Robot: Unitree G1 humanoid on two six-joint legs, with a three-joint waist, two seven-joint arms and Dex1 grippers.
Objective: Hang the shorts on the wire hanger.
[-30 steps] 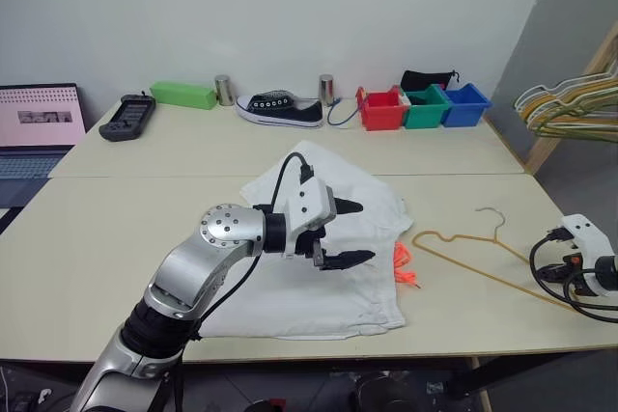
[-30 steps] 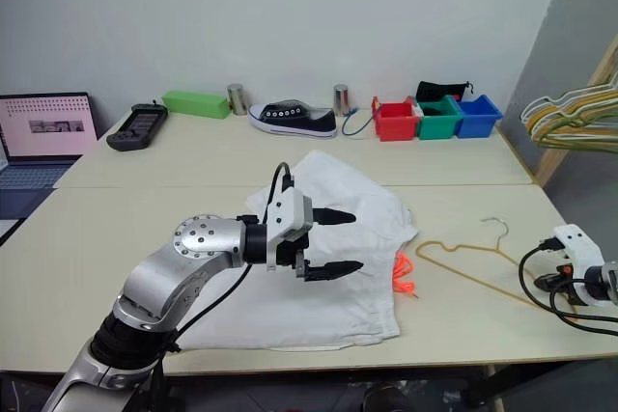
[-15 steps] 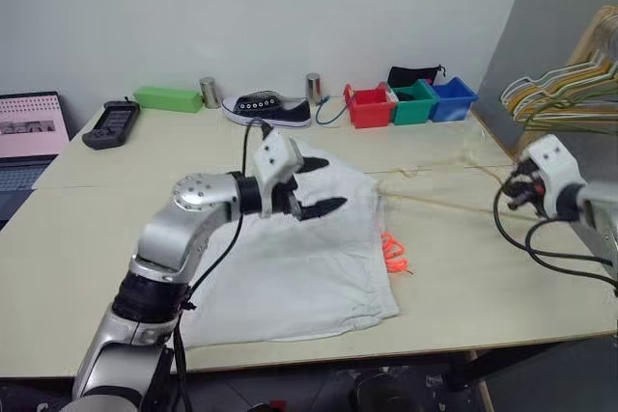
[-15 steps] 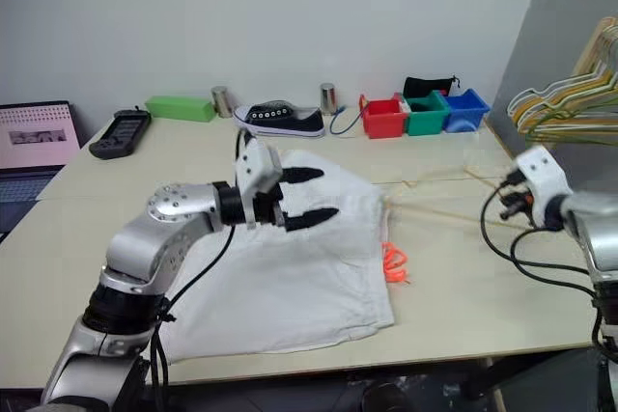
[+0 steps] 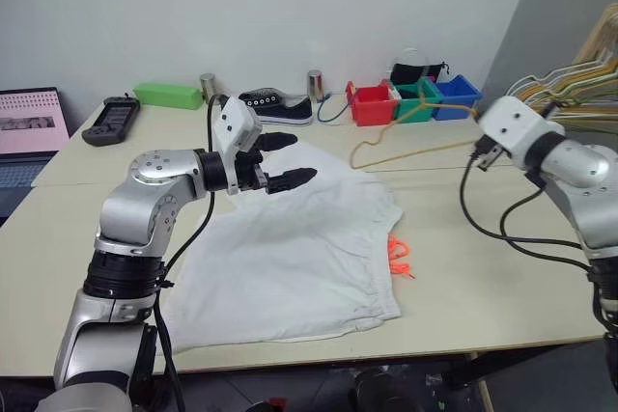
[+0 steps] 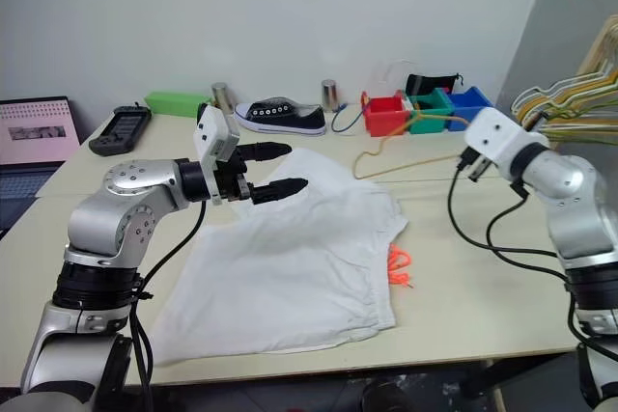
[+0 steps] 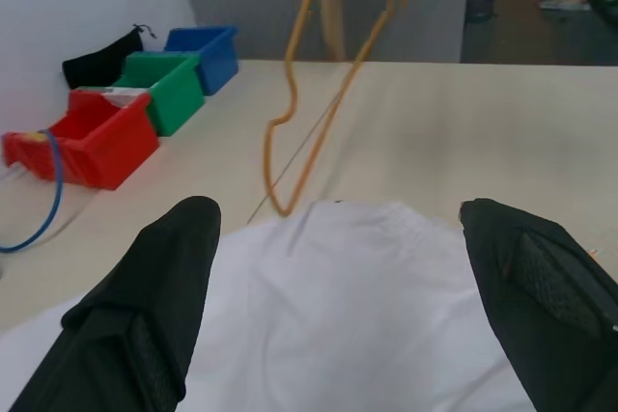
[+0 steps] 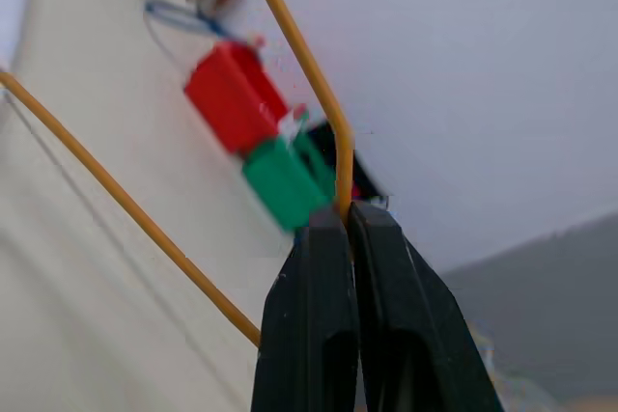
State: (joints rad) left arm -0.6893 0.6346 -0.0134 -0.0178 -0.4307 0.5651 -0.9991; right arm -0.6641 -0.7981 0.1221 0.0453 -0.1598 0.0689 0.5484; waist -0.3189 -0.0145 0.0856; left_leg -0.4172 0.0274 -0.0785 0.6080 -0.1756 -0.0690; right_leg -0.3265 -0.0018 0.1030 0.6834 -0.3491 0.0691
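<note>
Head views: the shorts (image 5: pixel 290 258) lie spread flat on the tabletop (image 5: pixel 483 267), white, orange drawstring (image 5: pixel 398 252) spilling at their right edge. Left gripper (image 5: pixel 278 161) hovers over the far part of the shorts, fingers spread wide, holding nothing. Right gripper (image 5: pixel 480 149) is raised above the right side of the tabletop, with the wire hanger (image 5: pixel 406 137) lifted off the surface, reaching leftward toward the shorts' far right corner. Red bin (image 5: pixel 369 105), green bin (image 5: pixel 417 101) and blue bin (image 5: pixel 456 96) sit along the far edge; a black shoe (image 5: pixel 275 106) lies left of them.

Left wrist view: both black fingers (image 7: pixel 145 306) stand far apart above white cloth; the hanger's wire hangs beyond, over the cloth's edge.

Right wrist view: fingers (image 8: pixel 309 335) pressed together, pinching the yellow-tan wire at their tips.
</note>
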